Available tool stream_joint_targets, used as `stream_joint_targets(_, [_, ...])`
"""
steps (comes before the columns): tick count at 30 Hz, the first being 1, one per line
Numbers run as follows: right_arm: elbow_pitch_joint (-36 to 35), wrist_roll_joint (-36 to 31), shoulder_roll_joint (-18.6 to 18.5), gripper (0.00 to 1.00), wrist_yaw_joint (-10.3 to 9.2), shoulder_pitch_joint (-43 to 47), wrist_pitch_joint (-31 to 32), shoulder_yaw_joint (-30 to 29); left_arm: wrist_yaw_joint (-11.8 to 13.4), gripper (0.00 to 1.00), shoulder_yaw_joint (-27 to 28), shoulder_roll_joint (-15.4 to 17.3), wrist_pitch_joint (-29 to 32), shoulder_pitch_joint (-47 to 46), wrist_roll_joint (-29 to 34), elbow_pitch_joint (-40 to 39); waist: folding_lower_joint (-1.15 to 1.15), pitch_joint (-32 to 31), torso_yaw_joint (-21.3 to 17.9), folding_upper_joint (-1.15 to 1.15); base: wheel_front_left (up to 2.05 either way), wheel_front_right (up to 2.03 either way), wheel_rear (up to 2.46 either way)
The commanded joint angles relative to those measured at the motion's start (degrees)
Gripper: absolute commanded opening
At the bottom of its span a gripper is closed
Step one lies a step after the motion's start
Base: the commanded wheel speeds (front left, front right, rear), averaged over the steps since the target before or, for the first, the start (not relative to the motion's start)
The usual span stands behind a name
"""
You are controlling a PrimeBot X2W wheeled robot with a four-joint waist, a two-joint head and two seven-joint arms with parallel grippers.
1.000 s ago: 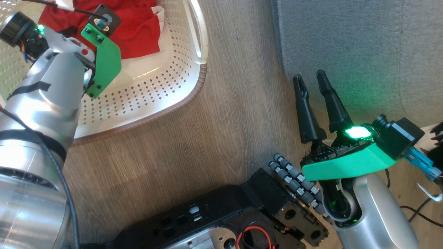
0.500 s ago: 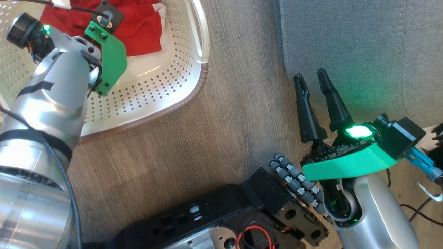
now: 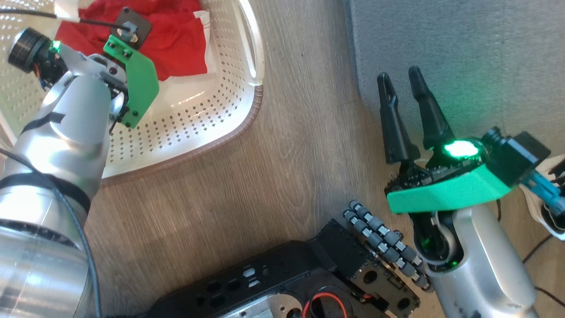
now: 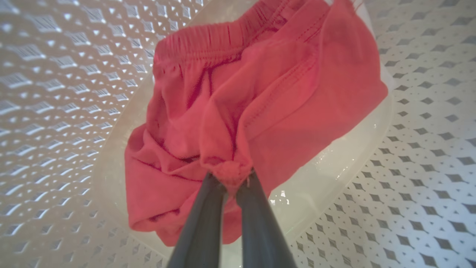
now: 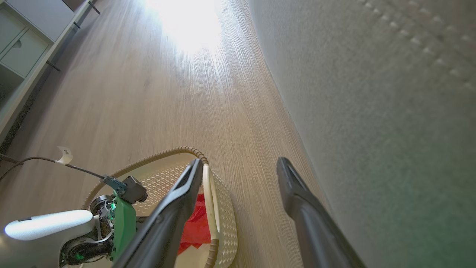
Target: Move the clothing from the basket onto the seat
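The clothing (image 4: 260, 93), a crumpled red garment with an elastic waistband, lies on the bottom of the cream perforated basket (image 4: 55, 93). My left gripper (image 4: 230, 175) is shut on a pinched fold of it. From the head, my left wrist (image 3: 132, 84) reaches down into the basket (image 3: 247, 128) over the clothing (image 3: 176, 39), hiding the fingers. My right gripper (image 3: 399, 75) stands open and empty at the near edge of the grey seat (image 3: 463, 57). The right wrist view has that gripper (image 5: 240, 162) between the seat (image 5: 390, 111) and the basket (image 5: 163, 154).
Wooden floor (image 3: 265, 176) runs between basket and seat. My black base (image 3: 287, 282) fills the bottom middle. A white object (image 3: 551, 212) and cables lie at the right edge. A white cabinet (image 5: 22, 48) stands far off across the floor.
My left gripper has closed from open onto a fold of the red garment, and the fabric has bunched up. The head view has shifted slightly. The right gripper stays open.
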Motion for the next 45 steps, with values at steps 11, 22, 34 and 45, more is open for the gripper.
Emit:
stream_joint_targets(11, [3.8,-0.6,0.0,1.0,0.4,-2.2,-0.5,1.3,2.2,0.0,4.9,-0.5,-10.0,10.4,-6.4,-0.7,0.0,-13.3,0.9,0.0,0.0,0.0,0.0])
stream_joint_targets(22, [8.6,-5.2,0.0,1.0,0.4,2.3,-0.5,-0.3,2.6,0.0,8.0,-4.4,-17.2,19.6,-11.7,-3.4,0.0,-31.9,6.8,0.0,0.0,0.0,0.0])
stream_joint_targets(34, [11.1,-6.0,-0.4,1.0,0.4,8.3,-0.5,-1.1,6.2,0.0,15.3,-2.5,-17.3,30.9,-11.6,-29.2,0.0,-45.9,11.3,0.0,0.0,0.0,0.0])
stream_joint_targets(45, [12.1,-6.9,-0.9,1.0,0.4,12.7,-0.5,-1.0,5.1,0.0,25.0,-3.8,-17.3,41.0,-9.1,-55.9,0.0,-55.3,13.6,0.0,0.0,0.0,0.0])
